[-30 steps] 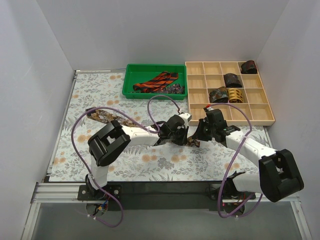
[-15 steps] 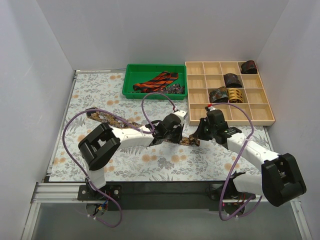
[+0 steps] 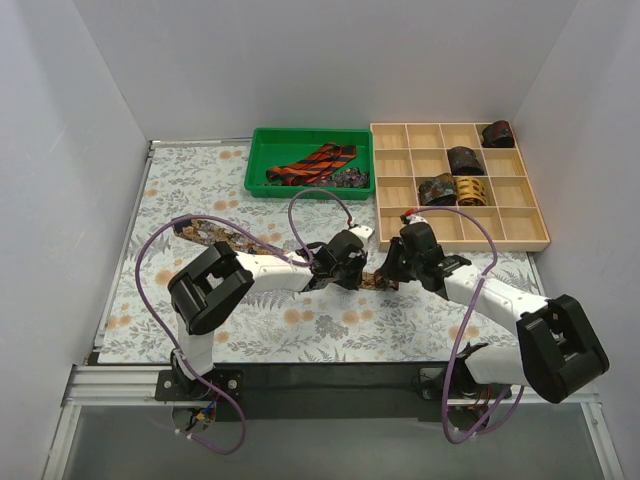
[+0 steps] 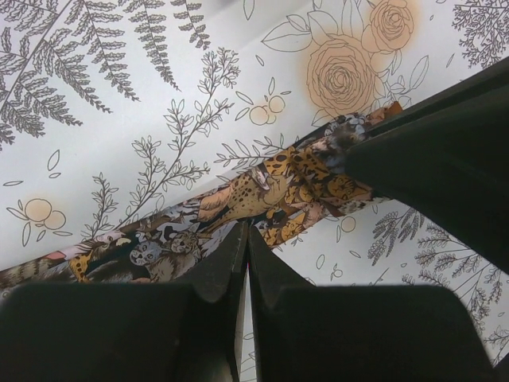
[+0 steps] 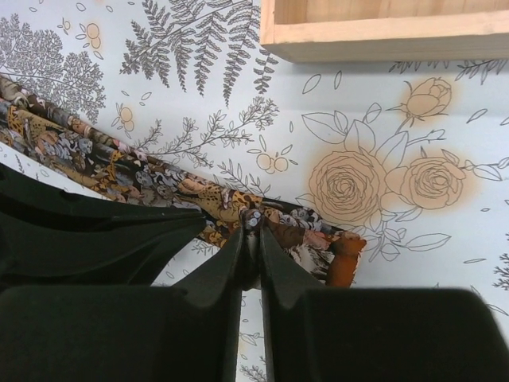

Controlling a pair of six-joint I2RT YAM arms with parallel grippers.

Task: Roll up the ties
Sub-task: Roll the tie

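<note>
Left end effector (image 4: 243,235), right end effector (image 5: 251,224): one tie (image 4: 270,187)

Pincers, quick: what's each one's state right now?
Left pincer: closed, pinching the mottled tie.
Right pincer: closed, pinching the same tie near its end.

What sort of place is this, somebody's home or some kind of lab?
Most likely a lab test booth, not a home: plain white walls box in the table, a left arm and a right arm are bolted to its near edge, and a wooden divided tray holds rolled ties.
</note>
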